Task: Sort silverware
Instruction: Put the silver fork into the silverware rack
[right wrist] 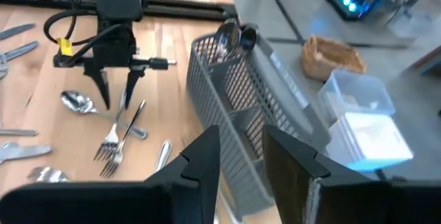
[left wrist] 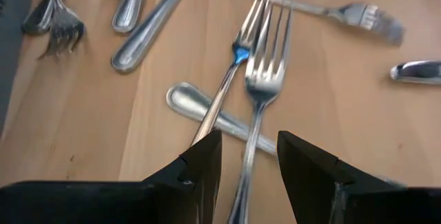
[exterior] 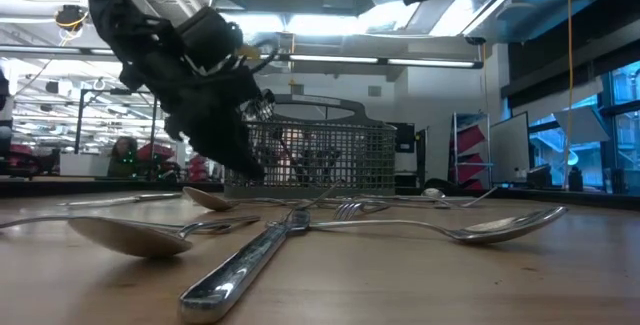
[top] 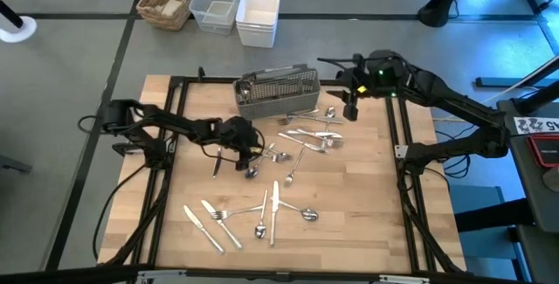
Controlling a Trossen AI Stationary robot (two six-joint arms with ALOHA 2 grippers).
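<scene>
Left gripper (left wrist: 249, 165) hangs low just in front of the grey mesh plastic caddy (top: 276, 90), its dark fingers (left wrist: 204, 162) spread and straddling the handles of two shiny steel forks (left wrist: 265, 72) lying side by side. Best drop straight down, centre on one handle only, and pinch below the tines; the crossed spoon beneath risks a double pick. Right gripper (right wrist: 241, 162) waits above the caddy's right end, fingers parted and empty; remaining silverware (top: 262, 214) lies scattered on the table in front of the caddy.

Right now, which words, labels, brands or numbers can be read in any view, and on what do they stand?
Nothing legible in any view.
White label with dark marks beside the table's right edge: too small to read.
Yellow tag on the left arm's cable: no readable text.
</scene>
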